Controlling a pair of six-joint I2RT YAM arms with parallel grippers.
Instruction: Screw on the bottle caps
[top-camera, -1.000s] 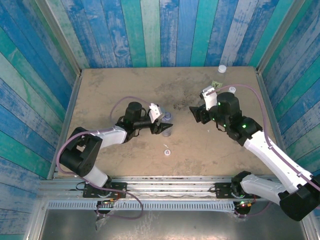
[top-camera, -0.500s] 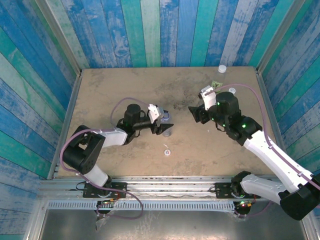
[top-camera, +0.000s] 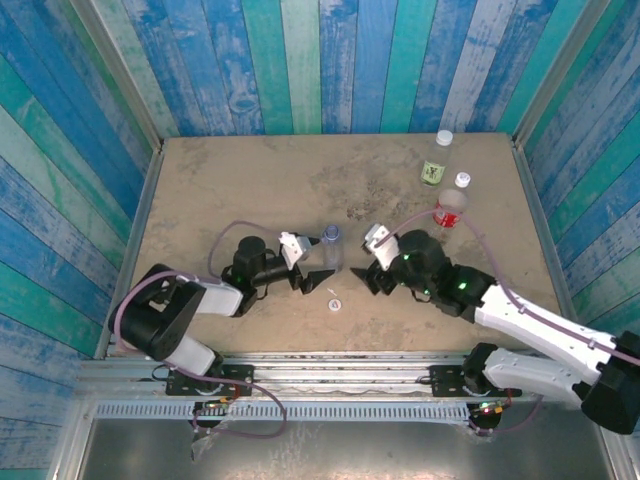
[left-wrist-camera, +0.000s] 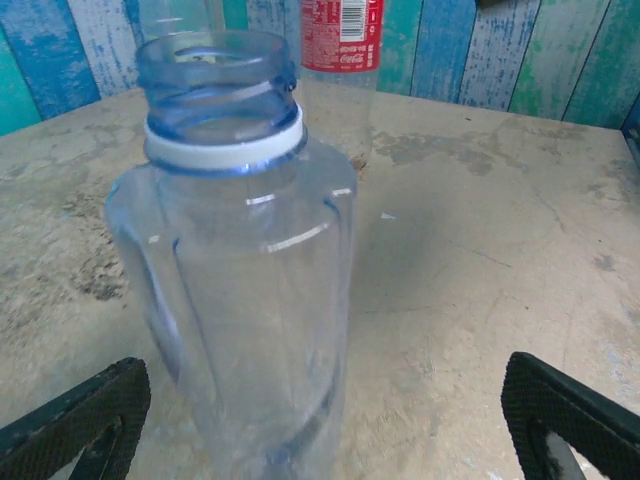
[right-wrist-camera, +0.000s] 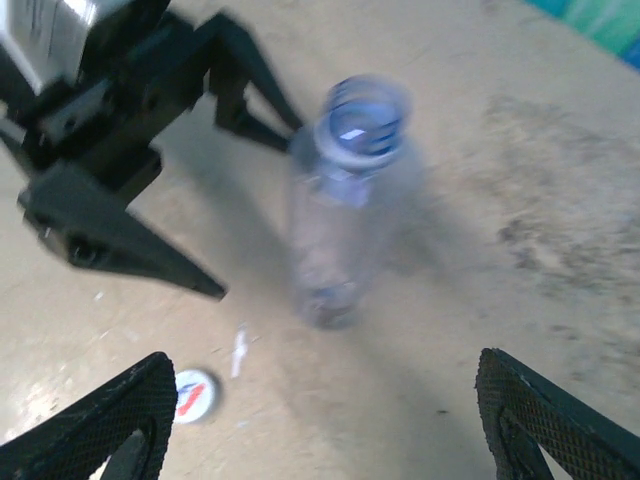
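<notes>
The plain bluish bottle (top-camera: 332, 243) stands upright mid-table with its mouth open and no cap on it. My left gripper (top-camera: 320, 272) is open just to its left; in the left wrist view the bottle (left-wrist-camera: 240, 280) stands between the spread fingers (left-wrist-camera: 75, 420), touching neither. My right gripper (top-camera: 362, 270) is open to the bottle's right, nothing between its fingers. A white bottle cap (top-camera: 334, 304) with a red mark lies flat on the table in front of the bottle (right-wrist-camera: 350, 200), and the cap (right-wrist-camera: 195, 393) lies well below the level of my right gripper's (right-wrist-camera: 325, 430) fingers.
A red-labelled bottle (top-camera: 448, 208) and a green-labelled bottle (top-camera: 434, 168) stand at the back right, each with a white cap on top. The red-labelled bottle (left-wrist-camera: 340, 30) rises behind the plain one. A tiny white fleck (right-wrist-camera: 238, 352) lies near the cap. Blue plank walls enclose the table.
My left gripper opened, let go of the plain bottle and drew back a little. My right arm swung from the back right down to the table's middle, right of the bottle.
</notes>
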